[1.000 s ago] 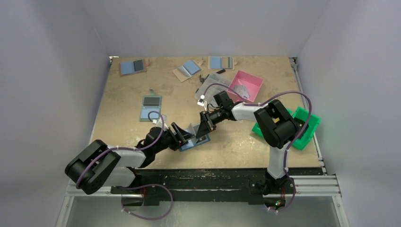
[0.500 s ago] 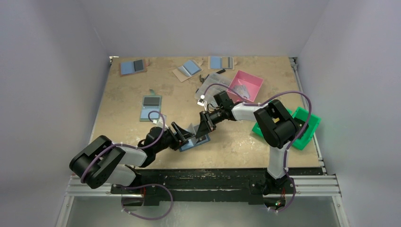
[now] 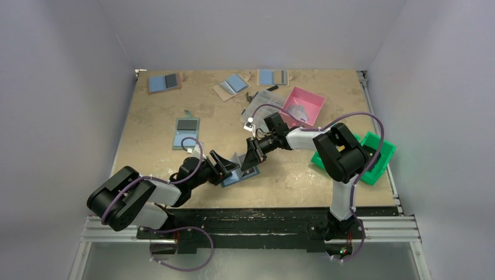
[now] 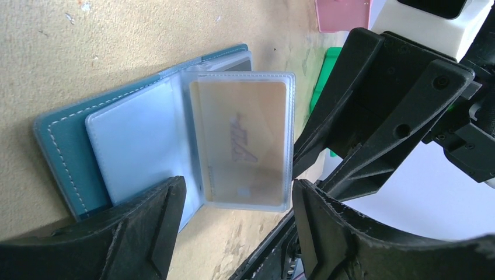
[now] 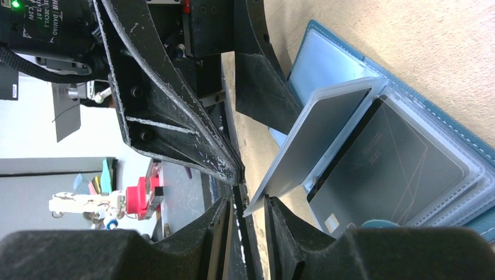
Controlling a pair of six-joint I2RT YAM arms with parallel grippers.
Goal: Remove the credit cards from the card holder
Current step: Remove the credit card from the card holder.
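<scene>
Two wrist cameras tell me more than the overhead one. From above, the card holder (image 3: pixel 247 172) is only a small blue patch on the table (image 3: pixel 157 116), near the front edge between my two arms, and no card can be made out. My left wrist view shows it lying open, teal stitched border outward, with a clear sleeve (image 4: pixel 271 81) turned up from the fold and a tan card (image 4: pixel 239 137) inside it. My right wrist view catches that sleeve (image 5: pixel 315 140) from the other side, tilted up off the stack and looking grey, with a dark card (image 5: pixel 385 169) in the pocket beneath. My left jaws are spread wide, their fingers (image 4: pixel 146 233) straddling the holder's near side and gripping nothing. My right jaws are partly open, their fingers (image 5: pixel 280 245) loosely around the sleeve's free corner. My left arm lies low, stretched forward and inward close to the table. My right arm rises from its base, bends at a high elbow, and reaches inward and down to the holder, so the two sets of jaws nearly meet.
</scene>
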